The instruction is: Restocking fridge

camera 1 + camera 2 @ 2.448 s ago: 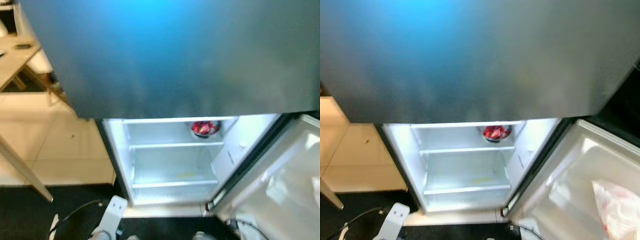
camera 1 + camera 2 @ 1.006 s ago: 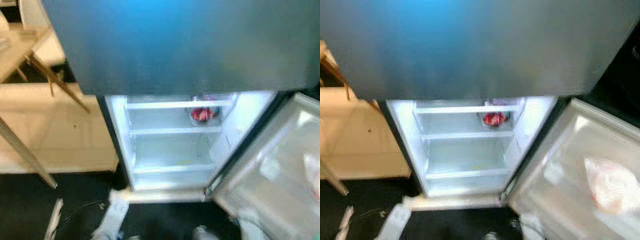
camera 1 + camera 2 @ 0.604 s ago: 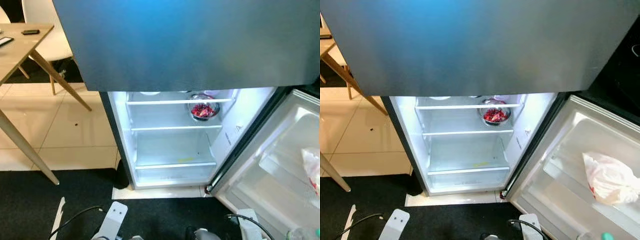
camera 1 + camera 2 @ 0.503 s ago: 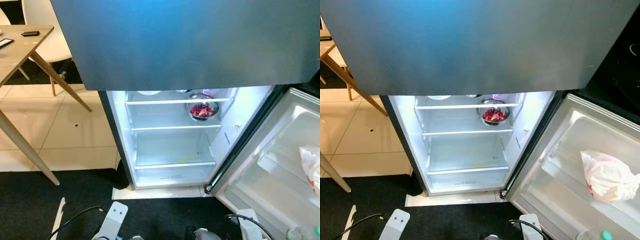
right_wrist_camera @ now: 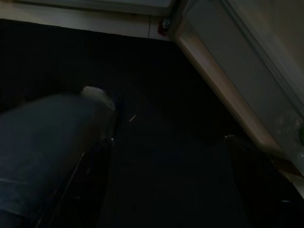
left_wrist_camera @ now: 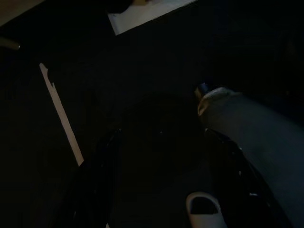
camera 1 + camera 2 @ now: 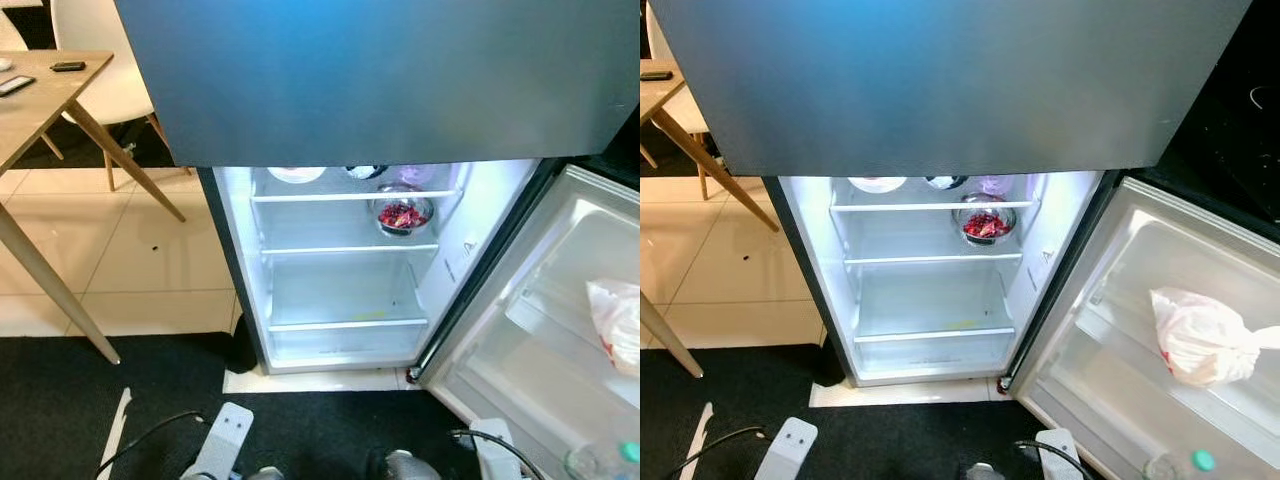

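A tall dark fridge (image 7: 940, 80) stands in front of the robot with its lower door (image 7: 1140, 330) swung wide open to the robot's right. Inside the lit compartment, a glass bowl of red food (image 7: 985, 222) sits on the upper shelf (image 7: 910, 259) toward its right end. A white plate (image 7: 877, 184) and two more small dishes rest on the shelf above, close under the top edge of the opening. The lowest shelf (image 7: 930, 334) is bare. A knotted white plastic bag (image 7: 1200, 340) lies in the open door's rack, and a bottle with a green cap (image 7: 1202, 461) stands at the door's lower edge.

Both arms hang low over the dark floor mat (image 7: 890, 440). The left claw (image 6: 156, 180) looks spread wide and is empty. The right claw (image 5: 166, 180) likewise looks spread and holds nothing, though both wrist views are very dark.

Nothing to restock is in hand. To do this step well, the robot should probably fetch an item first, then come in square to the opening, staying left of the open door, and aim for the free shelf space beside the bowl.
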Available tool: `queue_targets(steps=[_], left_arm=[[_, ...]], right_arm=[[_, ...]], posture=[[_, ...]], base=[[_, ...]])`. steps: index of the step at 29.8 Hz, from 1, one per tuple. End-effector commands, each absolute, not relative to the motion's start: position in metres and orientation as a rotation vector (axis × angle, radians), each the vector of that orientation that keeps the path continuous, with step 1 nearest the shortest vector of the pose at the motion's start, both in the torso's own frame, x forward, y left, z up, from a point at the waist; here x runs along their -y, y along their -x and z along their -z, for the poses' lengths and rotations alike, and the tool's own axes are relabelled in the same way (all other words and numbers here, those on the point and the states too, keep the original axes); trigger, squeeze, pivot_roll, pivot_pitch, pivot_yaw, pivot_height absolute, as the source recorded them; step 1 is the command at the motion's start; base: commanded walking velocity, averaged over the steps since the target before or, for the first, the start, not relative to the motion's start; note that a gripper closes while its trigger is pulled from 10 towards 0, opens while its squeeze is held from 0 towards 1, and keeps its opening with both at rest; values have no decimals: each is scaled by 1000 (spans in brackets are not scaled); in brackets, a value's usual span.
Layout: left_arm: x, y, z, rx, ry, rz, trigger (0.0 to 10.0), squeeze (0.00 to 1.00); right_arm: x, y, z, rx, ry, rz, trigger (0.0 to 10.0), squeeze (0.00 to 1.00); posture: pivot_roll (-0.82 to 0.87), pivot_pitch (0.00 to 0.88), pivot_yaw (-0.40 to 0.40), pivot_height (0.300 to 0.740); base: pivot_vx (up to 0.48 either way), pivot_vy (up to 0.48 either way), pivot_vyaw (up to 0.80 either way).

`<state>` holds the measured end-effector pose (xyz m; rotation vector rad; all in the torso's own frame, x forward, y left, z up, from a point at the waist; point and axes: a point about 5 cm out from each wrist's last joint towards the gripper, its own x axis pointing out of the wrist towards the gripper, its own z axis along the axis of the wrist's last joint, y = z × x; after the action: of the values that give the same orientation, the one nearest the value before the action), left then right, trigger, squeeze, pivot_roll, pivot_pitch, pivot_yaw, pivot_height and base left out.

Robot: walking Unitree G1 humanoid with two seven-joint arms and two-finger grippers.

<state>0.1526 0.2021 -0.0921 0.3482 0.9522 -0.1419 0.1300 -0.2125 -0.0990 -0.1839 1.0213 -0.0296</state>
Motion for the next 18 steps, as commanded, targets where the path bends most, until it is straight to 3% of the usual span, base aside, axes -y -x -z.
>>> queue_targets(steps=[1, 18], left_arm=[[-203, -148, 94, -971, -353, 147, 10000, 0], [-202, -147, 94, -972, -349, 147, 10000, 0]], right_arm=[[214, -125, 100, -1032, 181, 40, 10000, 0], [214, -125, 100, -1032, 181, 39, 10000, 0]], posture=[[-87, 61, -44, 740], [-87, 65, -46, 740]], base=[[-352, 0, 0], [-353, 0, 0]])
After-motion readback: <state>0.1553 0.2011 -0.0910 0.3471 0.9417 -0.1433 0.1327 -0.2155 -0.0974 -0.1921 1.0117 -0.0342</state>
